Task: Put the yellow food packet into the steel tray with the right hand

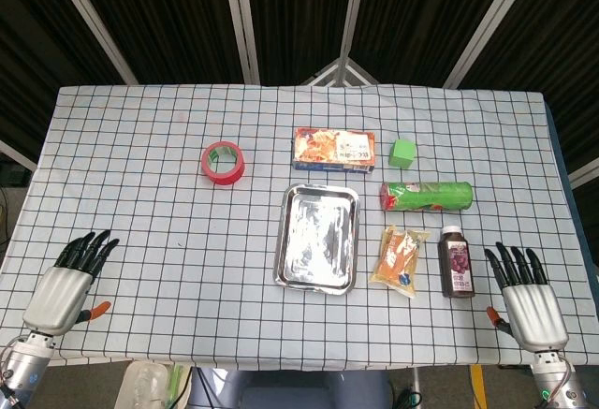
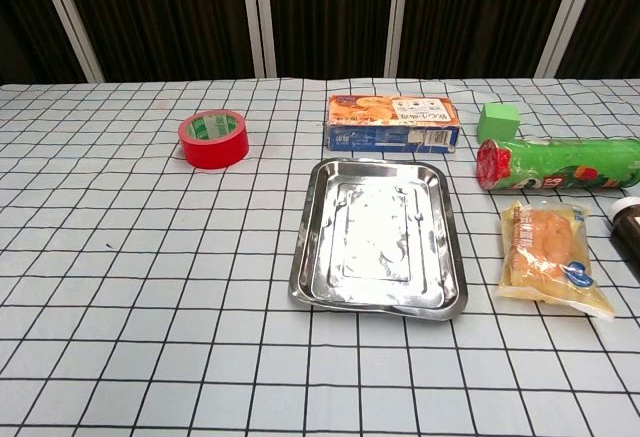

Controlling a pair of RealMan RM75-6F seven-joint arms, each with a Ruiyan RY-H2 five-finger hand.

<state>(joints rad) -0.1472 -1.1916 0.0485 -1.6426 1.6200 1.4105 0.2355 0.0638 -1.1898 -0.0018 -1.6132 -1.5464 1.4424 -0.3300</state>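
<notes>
Your right hand rests nearest you, fingers spread, holding nothing; the yellow food packet lies ahead and to its left, past the dark bottle, long axis pointing away, just right of the steel tray.

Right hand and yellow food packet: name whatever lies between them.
In the head view, the dark juice bottle stands between the right hand and the yellow food packet.

yellow food packet lies flat just right of the empty, shiny steel tray.
</notes>
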